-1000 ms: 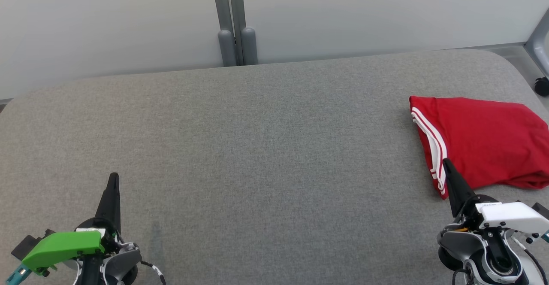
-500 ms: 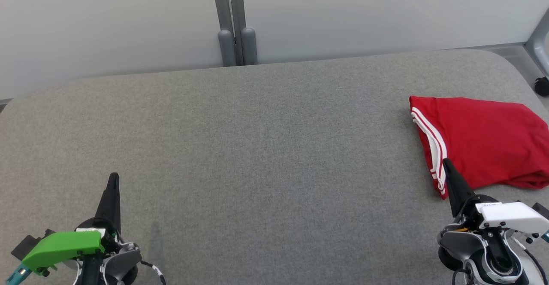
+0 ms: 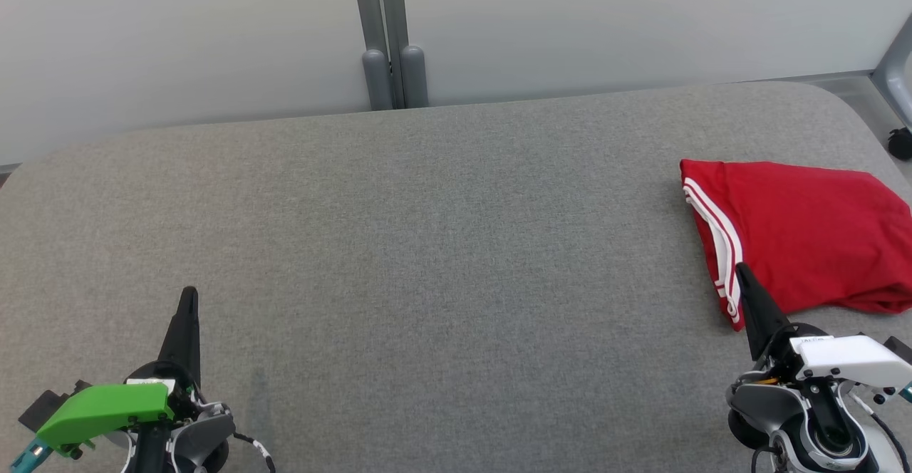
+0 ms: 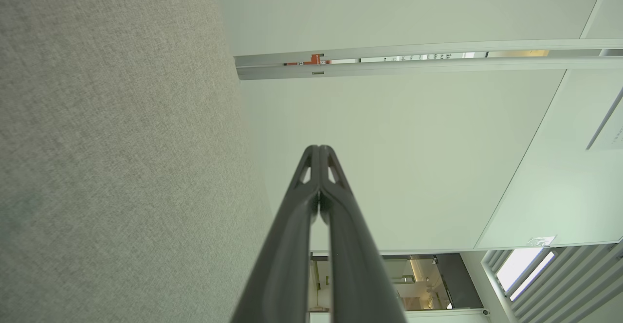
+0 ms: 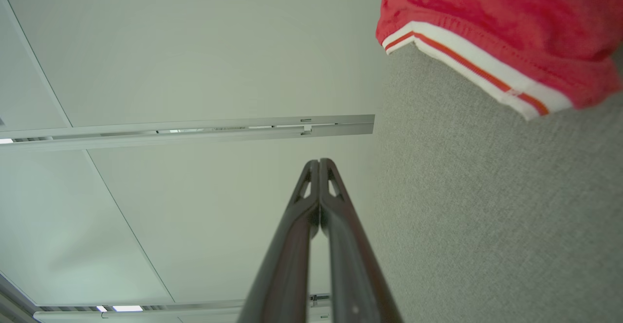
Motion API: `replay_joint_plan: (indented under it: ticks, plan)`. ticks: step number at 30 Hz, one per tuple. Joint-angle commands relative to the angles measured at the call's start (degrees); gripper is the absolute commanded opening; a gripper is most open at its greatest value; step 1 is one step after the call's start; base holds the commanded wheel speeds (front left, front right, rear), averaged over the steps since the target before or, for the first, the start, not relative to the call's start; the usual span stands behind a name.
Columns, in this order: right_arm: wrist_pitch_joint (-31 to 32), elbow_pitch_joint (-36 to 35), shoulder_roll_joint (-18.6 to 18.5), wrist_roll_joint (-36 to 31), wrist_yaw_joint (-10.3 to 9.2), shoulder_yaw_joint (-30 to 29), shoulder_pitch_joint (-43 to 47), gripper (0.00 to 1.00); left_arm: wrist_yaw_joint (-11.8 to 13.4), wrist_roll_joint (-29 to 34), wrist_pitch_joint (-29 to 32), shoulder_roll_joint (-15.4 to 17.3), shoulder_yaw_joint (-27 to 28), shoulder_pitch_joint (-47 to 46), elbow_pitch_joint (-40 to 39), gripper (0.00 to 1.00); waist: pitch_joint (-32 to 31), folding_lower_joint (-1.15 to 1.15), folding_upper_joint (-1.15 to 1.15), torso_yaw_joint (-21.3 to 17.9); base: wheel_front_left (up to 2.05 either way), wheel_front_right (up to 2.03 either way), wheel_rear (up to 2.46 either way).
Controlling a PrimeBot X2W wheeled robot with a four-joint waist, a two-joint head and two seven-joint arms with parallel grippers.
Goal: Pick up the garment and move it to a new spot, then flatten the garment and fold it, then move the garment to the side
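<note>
Head view: the red garment [image 3: 805,245] lies folded at the right of the grey surface [image 3: 427,245]. Low down, left pincer [image 3: 189,295] and right pincer [image 3: 742,271] are clenched, empty.

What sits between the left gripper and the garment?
Nothing. In the head view, bare grey table runs from the left gripper to the garment.
</note>
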Motion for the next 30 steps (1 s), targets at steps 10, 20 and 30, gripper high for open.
replay_joint_plan:
  ticks: [10, 20, 30]
  plan:
    - [0.2, -0.3, -0.1, 0.4, 0.02, 0.0, 0.5, 0.00, -0.3, 0.0, 0.2, 0.0, 0.1, -0.6, -0.2, 0.00, 0.0, 0.00, 0.00, 0.0, 0.00, 0.00, 0.00]
    - [0.2, -0.3, -0.1, 0.4, 0.02, 0.0, 0.5, 0.00, -0.3, 0.0, 0.2, 0.0, 0.1, -0.6, -0.2, 0.00, 0.0, 0.00, 0.00, 0.0, 0.00, 0.00, 0.00]
    - [0.2, -0.3, -0.1, 0.4, 0.02, 0.0, 0.5, 0.00, -0.3, 0.0, 0.2, 0.0, 0.1, -0.6, -0.2, 0.00, 0.0, 0.00, 0.00, 0.0, 0.00, 0.00, 0.00]
